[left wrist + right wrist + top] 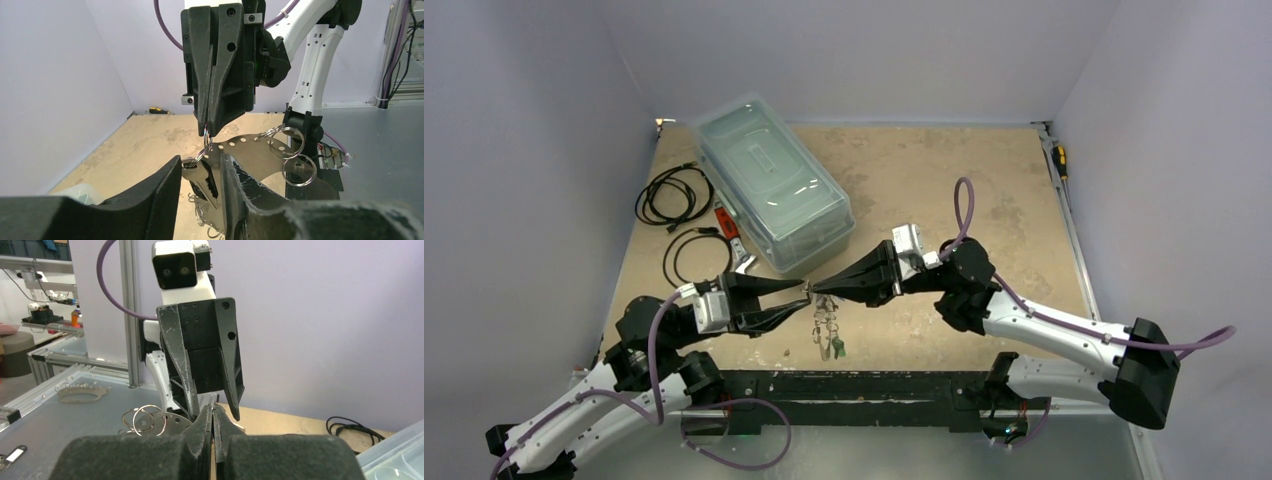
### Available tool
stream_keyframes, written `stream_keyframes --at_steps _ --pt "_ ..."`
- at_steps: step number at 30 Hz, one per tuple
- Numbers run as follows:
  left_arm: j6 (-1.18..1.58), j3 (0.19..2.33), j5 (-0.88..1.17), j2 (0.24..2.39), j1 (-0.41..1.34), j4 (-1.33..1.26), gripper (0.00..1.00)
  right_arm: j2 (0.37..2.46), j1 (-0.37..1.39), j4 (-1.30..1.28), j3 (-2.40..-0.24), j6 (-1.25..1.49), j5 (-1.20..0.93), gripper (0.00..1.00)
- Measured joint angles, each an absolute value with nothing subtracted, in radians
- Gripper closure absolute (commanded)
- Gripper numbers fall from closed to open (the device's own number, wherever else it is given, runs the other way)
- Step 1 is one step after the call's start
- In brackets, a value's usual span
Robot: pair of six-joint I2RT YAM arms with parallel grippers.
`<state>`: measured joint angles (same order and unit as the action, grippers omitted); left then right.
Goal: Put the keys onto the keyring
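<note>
Two grippers are meeting midair: right gripper point(207, 131) clamping a keyring point(250, 152) ring, left gripper point(802, 297) bracketing a dark key point(202, 177), grip unclear; threading is probably calling for fine alignment.

The tabletop point(944, 190) is showing blotchy tan with paler patches. The left hand point(801, 298) and right hand point(817, 289) are both looking matte black. The keyring point(248, 150) is gleaming pale silver-grey, a key point(838, 348) is showing a green head, and the lidded box point(769, 185) is glowing translucent pale green.
</note>
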<state>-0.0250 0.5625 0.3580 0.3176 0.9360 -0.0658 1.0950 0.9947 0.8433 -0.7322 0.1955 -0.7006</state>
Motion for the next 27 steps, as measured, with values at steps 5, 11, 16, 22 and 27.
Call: stream_keyframes --at_steps 5,11,16,22,27 --pt "-0.038 0.562 0.371 0.313 0.936 -0.066 0.79 1.087 0.995 0.873 -0.724 0.213 -0.700 1.00" --pt "-0.046 0.558 0.388 0.313 0.936 -0.066 0.91 1.074 0.995 0.886 -0.712 0.224 -0.699 1.00" --pt "-0.046 0.558 0.396 0.314 0.936 -0.066 0.97 1.072 0.995 0.892 -0.711 0.228 -0.698 1.00" --pt "-0.048 0.558 0.401 0.320 0.936 -0.066 1.00 1.063 0.995 0.899 -0.699 0.233 -0.697 1.00" --pt "-0.048 0.558 0.406 0.329 0.936 -0.068 1.00 1.059 0.995 0.905 -0.695 0.242 -0.690 1.00"
